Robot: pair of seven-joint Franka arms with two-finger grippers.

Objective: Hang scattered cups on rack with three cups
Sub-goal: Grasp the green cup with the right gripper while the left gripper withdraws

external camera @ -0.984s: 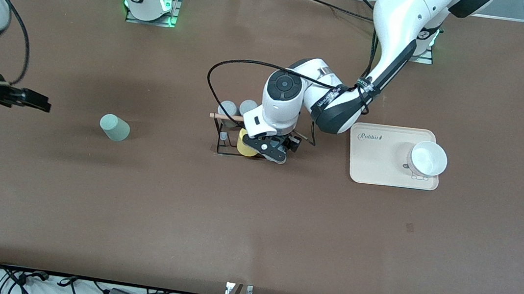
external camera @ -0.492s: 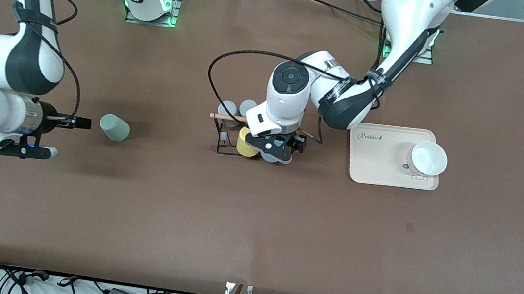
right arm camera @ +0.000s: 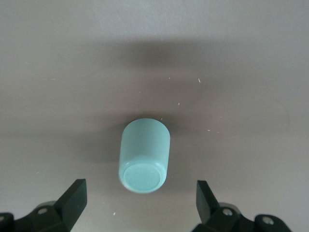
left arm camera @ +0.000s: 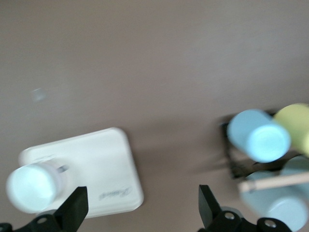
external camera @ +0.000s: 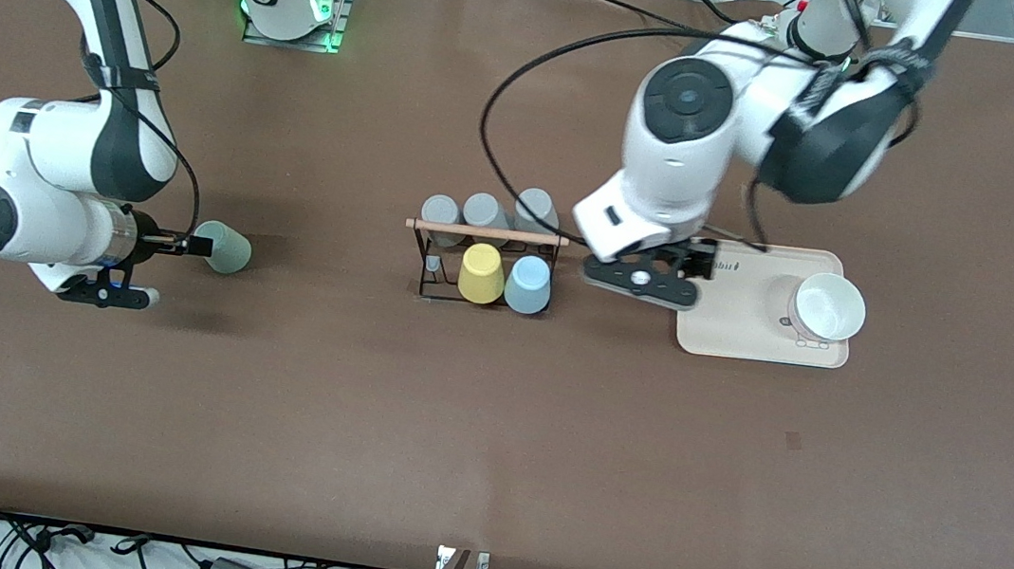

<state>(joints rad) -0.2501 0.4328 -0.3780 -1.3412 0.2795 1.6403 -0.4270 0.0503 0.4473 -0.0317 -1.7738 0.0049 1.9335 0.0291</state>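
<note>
cream tray holds a white bowl (toward the left arm's end).

cups on rack, tray beside

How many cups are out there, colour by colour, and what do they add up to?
Grey plastic tumblers on the black wire rack: 3
Yellow plastic tumbler on the rack: 1
Light blue plastic tumbler on the rack: 1
Pale mint green plastic tumbler lying on the brown table: 1
White cup on the cream rectangular tray: 1
Total: 7
</note>
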